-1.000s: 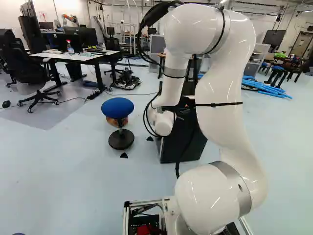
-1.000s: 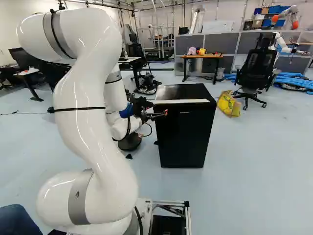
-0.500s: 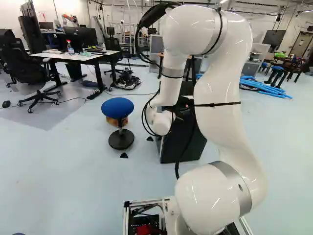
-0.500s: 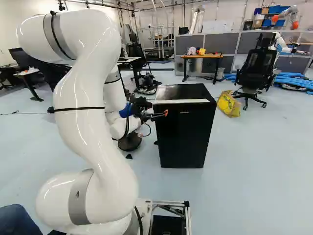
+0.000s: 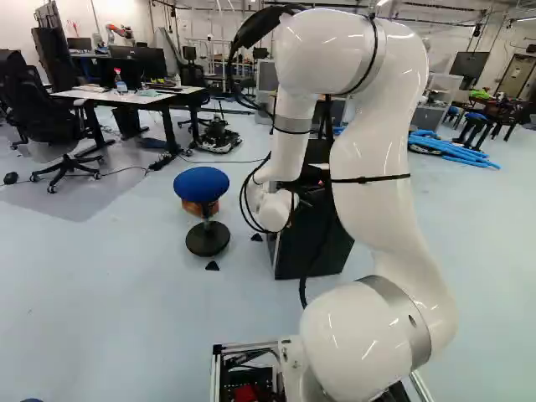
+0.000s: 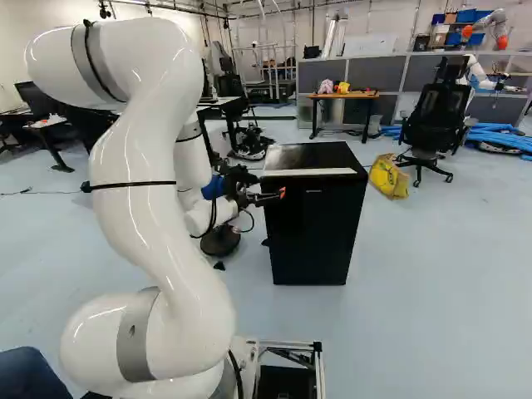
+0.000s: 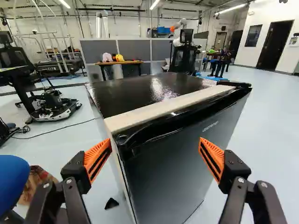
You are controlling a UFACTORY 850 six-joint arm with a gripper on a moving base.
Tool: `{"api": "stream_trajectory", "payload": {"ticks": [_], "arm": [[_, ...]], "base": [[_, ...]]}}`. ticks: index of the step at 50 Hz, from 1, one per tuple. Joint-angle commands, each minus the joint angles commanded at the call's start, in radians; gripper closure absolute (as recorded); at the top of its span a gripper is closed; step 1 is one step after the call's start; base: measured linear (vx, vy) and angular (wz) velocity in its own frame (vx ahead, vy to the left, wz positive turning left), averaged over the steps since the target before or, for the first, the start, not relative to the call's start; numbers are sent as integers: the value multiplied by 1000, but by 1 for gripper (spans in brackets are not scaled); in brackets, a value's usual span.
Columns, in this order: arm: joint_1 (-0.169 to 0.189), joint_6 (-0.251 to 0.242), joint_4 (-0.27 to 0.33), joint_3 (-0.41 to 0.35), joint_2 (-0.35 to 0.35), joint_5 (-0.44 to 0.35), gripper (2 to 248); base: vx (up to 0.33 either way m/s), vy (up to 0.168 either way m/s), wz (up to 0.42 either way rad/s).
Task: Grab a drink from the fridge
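Wrist view: you see the pincer (image 6: 273, 198) with its two fingers spread well apart, aimed at the upper front of the fridge (image 6: 312, 233); one fingertip sits just beside the near top corner, though you cannot tell whether they touch.
Floor (image 6: 416, 283): smooth and pale blue, it carries the fridge, which stands upright ahead of your arm (image 6: 150, 191), near the middle of the right base view.
Room: behind the fridge you have grey partitions (image 6: 374, 85), with a wooden desk (image 6: 362, 96) before them; a black wheeled chair (image 6: 436, 116) stands to the right in the right base view.
Fridge top: flat, dark and glossy, with bright glare; a pale strip runs along its front edge, above the black lip of the door.
Fridge door: a plain dark panel, shut, as far as you can see.
Pads: orange, slotted and tapering to the tips.
Arm: rounded glossy white shells, grey bands, black cables.
Stool (image 5: 201, 183): round blue seat on a round black foot, apart from the fridge's side, with floor between them.
Yellow bag (image 6: 388, 176): crumpled, near the fridge's other side.
Black triangle (image 7: 111, 203): on the floor, near the fridge's side edge.
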State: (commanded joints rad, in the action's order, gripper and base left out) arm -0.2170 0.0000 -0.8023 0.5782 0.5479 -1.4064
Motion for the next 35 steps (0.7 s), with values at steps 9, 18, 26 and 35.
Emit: {"api": "stream_trajectory", "payload": {"ticks": [9, 18, 26, 35], "arm": [[-9, 0, -23, 2, 1, 0, 3], [-18, 0, -46, 5, 3, 0, 3], [-26, 0, -69, 6, 4, 0, 3], [-36, 0, -95, 9, 5, 0, 3]], "base": [[0, 0, 0], [0, 0, 0], [0, 0, 0], [0, 0, 0]]}}
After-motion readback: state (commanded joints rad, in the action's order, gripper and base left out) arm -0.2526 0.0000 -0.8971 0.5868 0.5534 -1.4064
